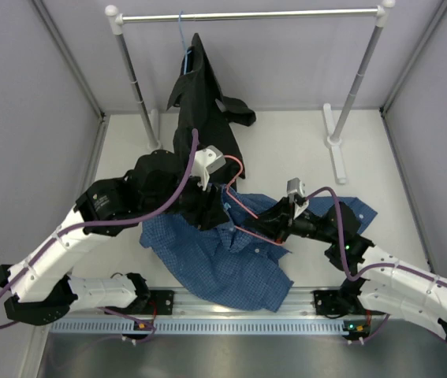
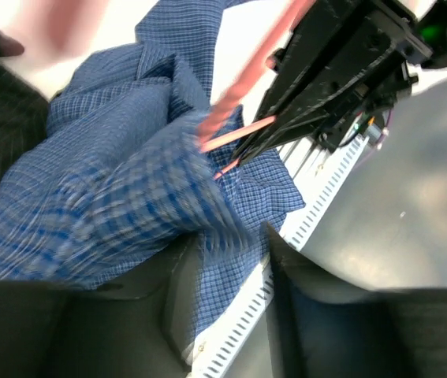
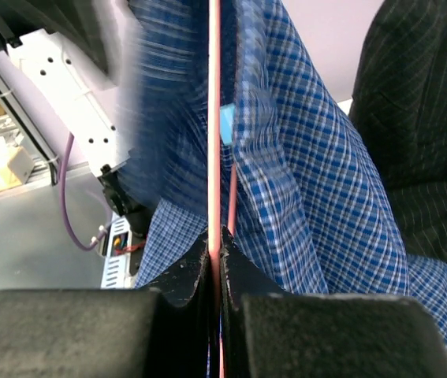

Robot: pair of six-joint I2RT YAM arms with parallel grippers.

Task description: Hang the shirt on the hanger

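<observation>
**Right gripper pinches pink hanger at blue shirt's collar**

Your right gripper [image 3: 215,246] has its fingers pressed together on the thin wire of the pink hanger [image 3: 214,118]. In the right wrist view the wire runs straight up from the fingertips against the blue shirt [image 3: 310,173]. Checked cloth lies on both sides of the wire, and the small light-blue label [image 3: 227,126] sits just beside it.

From above, the blue shirt lies crumpled on the white table [image 1: 286,142] between your two arms. Its upper part is bunched up near your left gripper [image 2: 227,252], and its lower edge reaches the slotted strip [image 1: 207,324] at the near side. The pink hanger slants across the shirt's upper part, from the left wrist down to the right gripper.

In the left wrist view a gap shows between the left fingers [image 2: 89,331], with a blurred fold of the blue shirt in it. The fingers do not pinch the cloth.

The black shirt [image 1: 199,102] hangs from a blue hanger [image 1: 184,35] on the rail [image 1: 247,14] at the back. Its lower part drapes down behind your left arm, touching the blue shirt
</observation>
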